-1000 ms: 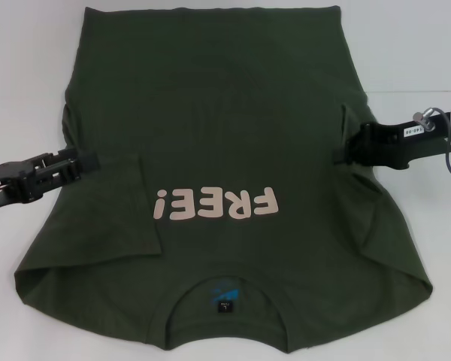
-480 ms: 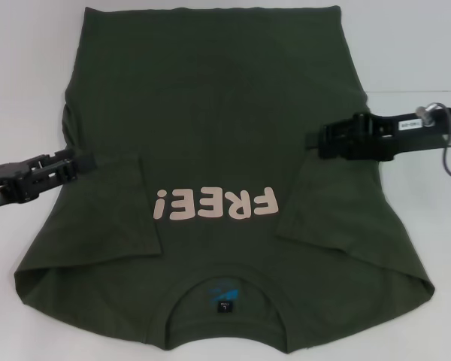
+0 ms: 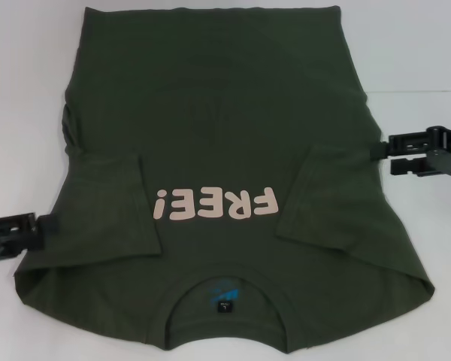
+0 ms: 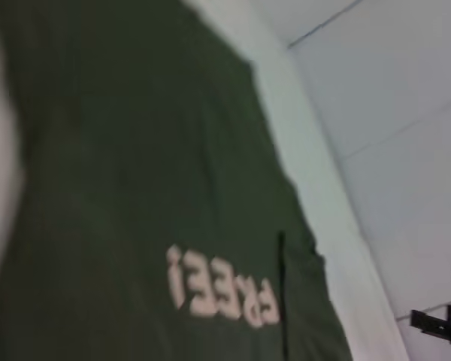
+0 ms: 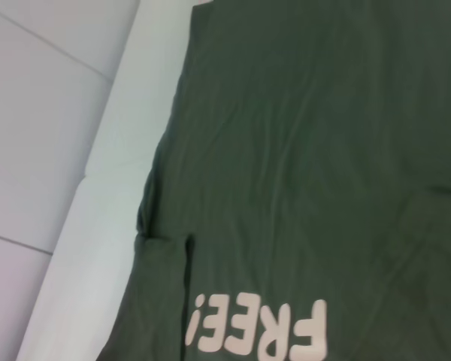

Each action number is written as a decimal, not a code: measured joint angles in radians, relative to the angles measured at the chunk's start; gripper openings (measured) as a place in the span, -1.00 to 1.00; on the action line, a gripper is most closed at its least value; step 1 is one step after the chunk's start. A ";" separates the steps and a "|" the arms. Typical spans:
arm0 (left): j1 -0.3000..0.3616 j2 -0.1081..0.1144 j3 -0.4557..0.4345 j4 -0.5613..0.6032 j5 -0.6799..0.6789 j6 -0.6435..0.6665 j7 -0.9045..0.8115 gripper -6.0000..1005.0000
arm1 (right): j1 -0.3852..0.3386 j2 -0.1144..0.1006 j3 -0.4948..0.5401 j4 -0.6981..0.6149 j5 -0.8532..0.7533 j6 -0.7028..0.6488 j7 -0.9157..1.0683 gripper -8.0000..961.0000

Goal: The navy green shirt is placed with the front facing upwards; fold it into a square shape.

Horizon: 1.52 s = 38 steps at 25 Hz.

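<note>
The navy green shirt [image 3: 225, 113] lies flat on the white table, collar and blue neck label [image 3: 224, 297] nearest me. Its pale pink "FREE!" print [image 3: 216, 203] faces up. Both sleeves lie folded inward over the body: the left sleeve [image 3: 116, 210] and the right sleeve [image 3: 331, 203]. My left gripper [image 3: 49, 226] hovers open at the shirt's left edge, near the shoulder. Off the right edge at mid-height, my right gripper [image 3: 381, 154] is open and holds nothing. The left wrist view shows the shirt [image 4: 135, 150] with the right gripper [image 4: 440, 323] far off. The right wrist view also shows the shirt [image 5: 323, 150].
The white table [image 3: 22, 75] surrounds the shirt on the left, right and far sides. The shirt's hem lies at the far edge of the view. A seam line in the table surface [image 3: 413, 92] runs to the right of the shirt.
The right gripper laid the right sleeve over the body, let go and drew back to the right. The left gripper pulled away from the left sleeve, back and toward the near left.
</note>
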 joint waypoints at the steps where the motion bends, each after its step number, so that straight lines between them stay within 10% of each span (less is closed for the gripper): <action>1: 0.000 0.001 -0.012 0.003 0.015 0.007 -0.022 0.29 | -0.005 -0.002 0.001 -0.002 0.001 0.000 -0.001 0.59; 38: 0.011 -0.003 -0.074 -0.151 0.176 -0.336 -0.064 0.28 | -0.019 0.004 0.020 -0.002 0.008 0.007 -0.005 0.59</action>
